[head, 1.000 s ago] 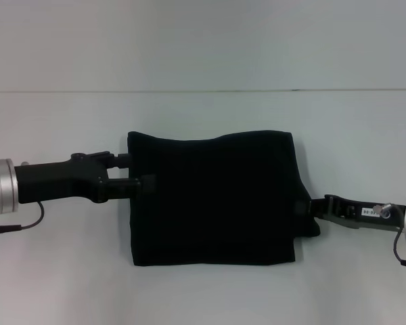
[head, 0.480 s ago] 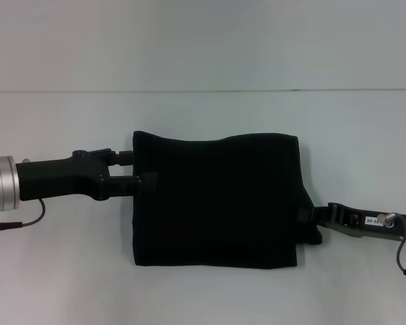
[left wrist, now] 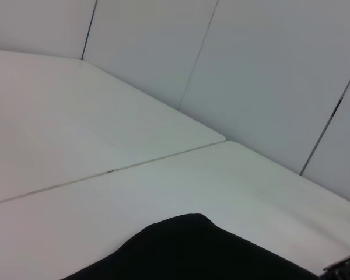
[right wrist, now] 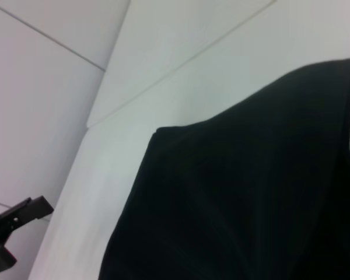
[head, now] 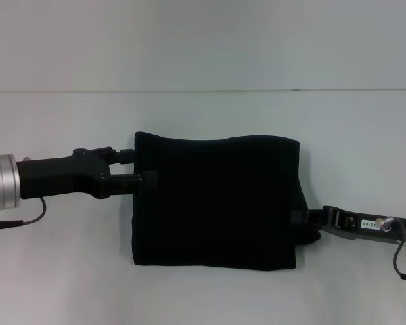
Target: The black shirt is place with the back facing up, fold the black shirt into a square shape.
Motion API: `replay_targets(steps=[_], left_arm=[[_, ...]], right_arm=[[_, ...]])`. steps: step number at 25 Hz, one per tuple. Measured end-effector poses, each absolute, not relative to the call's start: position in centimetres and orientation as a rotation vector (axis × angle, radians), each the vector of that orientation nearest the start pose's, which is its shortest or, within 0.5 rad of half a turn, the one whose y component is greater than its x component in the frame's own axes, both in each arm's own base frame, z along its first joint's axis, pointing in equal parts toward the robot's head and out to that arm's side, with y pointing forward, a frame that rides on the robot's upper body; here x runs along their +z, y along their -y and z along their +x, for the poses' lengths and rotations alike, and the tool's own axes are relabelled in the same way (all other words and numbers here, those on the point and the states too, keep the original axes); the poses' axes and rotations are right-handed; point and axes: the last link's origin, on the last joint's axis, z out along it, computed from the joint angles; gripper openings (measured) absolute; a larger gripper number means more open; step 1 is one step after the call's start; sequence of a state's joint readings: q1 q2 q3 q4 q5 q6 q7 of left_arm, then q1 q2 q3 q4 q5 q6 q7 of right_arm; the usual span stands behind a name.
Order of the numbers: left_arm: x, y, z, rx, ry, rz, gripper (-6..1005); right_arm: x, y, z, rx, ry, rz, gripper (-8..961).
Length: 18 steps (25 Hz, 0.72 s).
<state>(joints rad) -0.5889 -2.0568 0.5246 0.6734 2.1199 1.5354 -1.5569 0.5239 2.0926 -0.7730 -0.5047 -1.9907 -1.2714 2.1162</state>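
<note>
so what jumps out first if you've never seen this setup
The shirt, folded into a dark near-square block, lies in the middle of the pale table. The left tool hovers above its left edge near the far corner. The right tool touches its right edge near the front corner, where the cloth bunches a little.
</note>
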Motion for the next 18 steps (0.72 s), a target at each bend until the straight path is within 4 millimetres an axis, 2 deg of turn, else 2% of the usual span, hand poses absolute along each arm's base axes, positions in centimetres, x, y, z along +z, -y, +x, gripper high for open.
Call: replay_targets(steps=[7,12,18], left_arm=[[2.6,-35.3,-26.8,-0.674,0.839,-2.604,874],[2.7,-35.5,-26.6,-0.677,0.83,-2.605,874],[2.8,-35.7,-26.3,-0.68,0.824,-2.608,875]], right_arm=[[-2.6,-33.0,30.3,0.742,-1.822,-2.176,78],[-0.9,-32.6,31.8,0.742,-1.858,-2.117,145],[0.6,-32.5,32.7,0.751,-1.841,-2.092,225]])
